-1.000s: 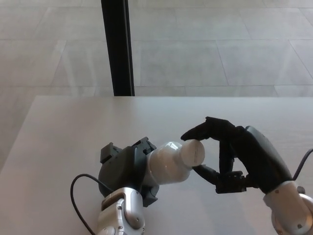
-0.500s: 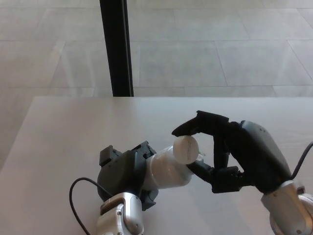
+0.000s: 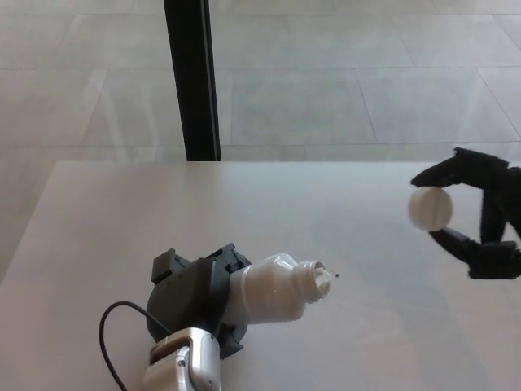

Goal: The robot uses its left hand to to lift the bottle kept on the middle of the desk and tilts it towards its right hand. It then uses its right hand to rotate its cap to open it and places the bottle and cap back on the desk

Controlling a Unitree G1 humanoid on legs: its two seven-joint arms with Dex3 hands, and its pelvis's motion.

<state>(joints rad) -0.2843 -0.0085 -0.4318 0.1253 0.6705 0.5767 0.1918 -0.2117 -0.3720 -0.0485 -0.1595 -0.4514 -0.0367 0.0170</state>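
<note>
- Bottle (image 3: 273, 287): white, uncapped, tilted with its open neck toward the right, gripped by the left hand (image 3: 195, 297) above the bench (image 3: 98, 220).
- Cap (image 3: 430, 207): a moment ago seated on the bottle's neck; now well right of the bottle, pinched in the right hand (image 3: 480, 220). Opening looks complete; set-down remains.
- Black post (image 3: 191, 77): beyond the bottle, behind the bench; no obstruction.
</note>
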